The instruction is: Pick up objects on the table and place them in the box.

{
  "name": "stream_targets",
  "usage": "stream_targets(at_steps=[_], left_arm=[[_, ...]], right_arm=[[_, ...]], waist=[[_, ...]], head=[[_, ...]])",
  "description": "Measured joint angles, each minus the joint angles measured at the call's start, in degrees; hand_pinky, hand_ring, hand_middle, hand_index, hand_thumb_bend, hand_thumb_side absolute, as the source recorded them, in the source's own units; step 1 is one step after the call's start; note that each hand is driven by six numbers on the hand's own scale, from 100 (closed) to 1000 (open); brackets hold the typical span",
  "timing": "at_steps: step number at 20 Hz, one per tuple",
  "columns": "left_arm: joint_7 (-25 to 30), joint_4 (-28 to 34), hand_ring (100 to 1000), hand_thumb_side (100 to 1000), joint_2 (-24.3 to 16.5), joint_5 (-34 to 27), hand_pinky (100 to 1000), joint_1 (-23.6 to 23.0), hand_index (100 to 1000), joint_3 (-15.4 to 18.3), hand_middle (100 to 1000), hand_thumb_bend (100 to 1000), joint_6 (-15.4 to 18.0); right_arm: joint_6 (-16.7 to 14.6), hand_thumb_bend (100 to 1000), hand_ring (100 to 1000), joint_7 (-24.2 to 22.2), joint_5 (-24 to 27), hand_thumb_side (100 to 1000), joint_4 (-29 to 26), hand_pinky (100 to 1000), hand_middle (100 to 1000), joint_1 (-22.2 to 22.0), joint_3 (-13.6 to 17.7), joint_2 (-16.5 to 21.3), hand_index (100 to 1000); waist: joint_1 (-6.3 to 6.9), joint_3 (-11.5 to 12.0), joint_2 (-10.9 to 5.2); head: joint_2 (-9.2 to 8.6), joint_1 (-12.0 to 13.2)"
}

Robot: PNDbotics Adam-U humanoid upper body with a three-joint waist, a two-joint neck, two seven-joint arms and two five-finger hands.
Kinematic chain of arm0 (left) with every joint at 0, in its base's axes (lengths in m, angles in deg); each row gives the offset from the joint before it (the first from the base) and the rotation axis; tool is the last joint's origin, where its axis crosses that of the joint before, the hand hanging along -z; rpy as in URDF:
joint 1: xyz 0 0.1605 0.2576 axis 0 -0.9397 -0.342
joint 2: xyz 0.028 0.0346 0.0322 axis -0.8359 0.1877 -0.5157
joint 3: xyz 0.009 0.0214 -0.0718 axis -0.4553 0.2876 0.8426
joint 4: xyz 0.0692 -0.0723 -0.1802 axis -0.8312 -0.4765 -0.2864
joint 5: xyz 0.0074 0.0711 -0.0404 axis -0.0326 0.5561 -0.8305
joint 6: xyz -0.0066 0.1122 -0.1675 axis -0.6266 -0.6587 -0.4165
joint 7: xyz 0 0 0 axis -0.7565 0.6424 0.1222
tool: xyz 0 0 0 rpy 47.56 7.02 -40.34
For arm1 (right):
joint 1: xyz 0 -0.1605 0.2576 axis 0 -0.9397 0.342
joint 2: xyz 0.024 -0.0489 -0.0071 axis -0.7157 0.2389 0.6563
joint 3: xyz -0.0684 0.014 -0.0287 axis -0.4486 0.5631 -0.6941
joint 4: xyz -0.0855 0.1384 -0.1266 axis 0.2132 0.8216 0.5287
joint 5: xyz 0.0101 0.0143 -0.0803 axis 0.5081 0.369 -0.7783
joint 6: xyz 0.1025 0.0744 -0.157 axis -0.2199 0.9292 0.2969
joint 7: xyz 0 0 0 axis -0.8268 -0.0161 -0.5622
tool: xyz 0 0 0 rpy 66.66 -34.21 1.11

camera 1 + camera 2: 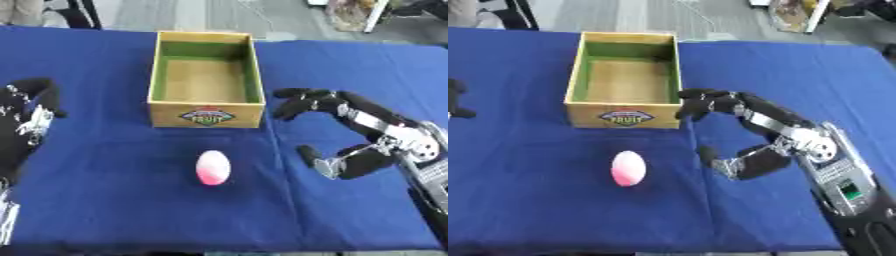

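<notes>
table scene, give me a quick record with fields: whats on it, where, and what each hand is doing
surface: table under a blue cloth
box: cardboard box, open top, nothing visible inside, label on near wall, at centre far side
object: pink egg-shaped object on the cloth, in front of the box, apart from it
right hand: right hand open, fingers and thumb spread, to the right of the egg, fingertips near the box's near right corner, holding nothing
left hand: left hand at the left edge, holding nothing, finger state unclear
task state: egg not yet in box
</notes>
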Motion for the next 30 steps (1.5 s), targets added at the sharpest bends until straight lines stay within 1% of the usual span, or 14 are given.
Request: stream_targets(at_steps=[3,6,10,15,19,25,27,28,29,30], left_arm=[[0.04,0.00,900,429,0.00,-0.03,602,0.00,727,-0.03,635,343,0.02],[0.10,0.00,901,428,0.00,-0.06,602,0.01,727,-0.26,635,344,0.00],[0.31,0.01,902,428,0.00,-0.17,602,0.03,727,-0.36,636,343,0.01],[0.52,0.01,903,428,0.00,-0.21,602,0.08,727,-0.46,636,343,0.01],[0.55,0.02,904,427,0.00,-0.23,602,0.11,727,-0.70,636,343,0.01],[0.65,0.03,905,427,0.00,-0.25,602,0.21,727,-0.72,636,343,0.05],[0.67,0.03,906,427,0.00,-0.26,602,0.28,727,-0.72,636,343,0.05],[0.68,0.03,906,428,0.00,-0.26,602,0.31,727,-0.72,636,342,0.04],[0.69,0.03,906,428,0.00,-0.26,602,0.33,727,-0.73,636,342,0.04],[0.72,0.03,906,427,0.00,-0.27,602,0.36,727,-0.74,636,342,0.03]], right_arm=[[-0.24,100,1000,-1.31,-0.25,224,0.00,749,797,1.93,-1.76,1.50,890],[0.05,100,1000,-1.61,-0.50,242,0.36,750,801,3.95,-3.25,2.29,888],[0.09,100,1000,-1.64,-2.22,280,2.66,752,806,6.56,-4.91,2.66,886],[-0.95,100,1000,-0.61,-7.54,315,7.94,755,810,9.36,-6.63,2.47,885],[-2.46,100,1000,0.89,-12.31,331,12.86,754,811,10.87,-7.54,1.34,884],[-4.87,100,1000,3.31,-18.33,334,20.91,752,811,12.71,-7.85,-1.01,879],[-5.58,100,1000,4.01,-19.70,339,22.98,752,813,13.07,-7.90,-1.69,880],[-5.90,100,1000,4.33,-20.40,358,23.80,752,813,13.23,-7.91,-2.00,881],[-6.22,100,1000,4.65,-21.04,343,24.46,752,813,13.39,-8.01,-2.24,882],[-6.52,100,1000,4.95,-21.59,357,24.90,751,813,13.42,-8.19,-2.50,882]], waist=[[0.00,0.16,-0.07],[0.00,0.34,-0.12],[0.02,0.61,-0.13],[0.06,0.92,-0.13],[0.24,1.21,-0.13],[0.39,1.39,-0.13],[0.40,1.41,-0.12],[0.40,1.41,-0.12],[0.42,1.41,-0.12],[0.44,1.41,-0.12]], head=[[0.00,-0.09],[0.00,-0.16],[0.00,-0.42],[0.00,-0.64],[0.00,-0.83],[0.00,-1.11],[0.00,-1.15],[0.00,-1.18],[0.00,-1.23],[0.00,-1.29]])
